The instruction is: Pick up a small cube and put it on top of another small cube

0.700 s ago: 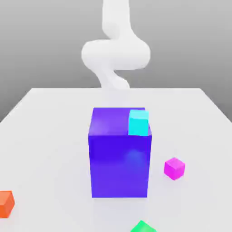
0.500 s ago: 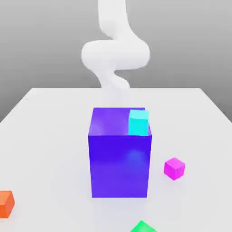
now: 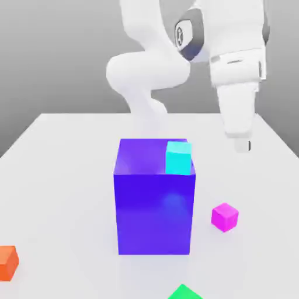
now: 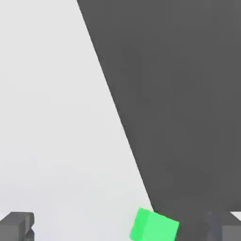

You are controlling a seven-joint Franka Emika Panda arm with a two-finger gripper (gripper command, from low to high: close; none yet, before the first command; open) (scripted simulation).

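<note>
The small magenta-pink cube (image 3: 225,216) rests on the white table (image 3: 58,175), to the exterior view's right of the big blue-violet block (image 3: 155,198). A small cyan cube (image 3: 178,157) sits on that block's top, at its right edge. My gripper (image 3: 243,146) hangs well above the table, higher than the magenta cube, slightly further toward the exterior view's right and further back. In the hand view its two fingers (image 4: 16,226) stand far apart, so the gripper (image 4: 120,229) is open and holds nothing.
A small orange cube (image 3: 7,263) lies near the table's front on the exterior view's left. A green cube (image 3: 184,292) sits at the front edge and also appears between my fingers as the green cube (image 4: 154,226), beside the table's edge.
The hand has swung down into the exterior view on its right side, where before only the arm's upper links showed. None of the cubes has moved.
</note>
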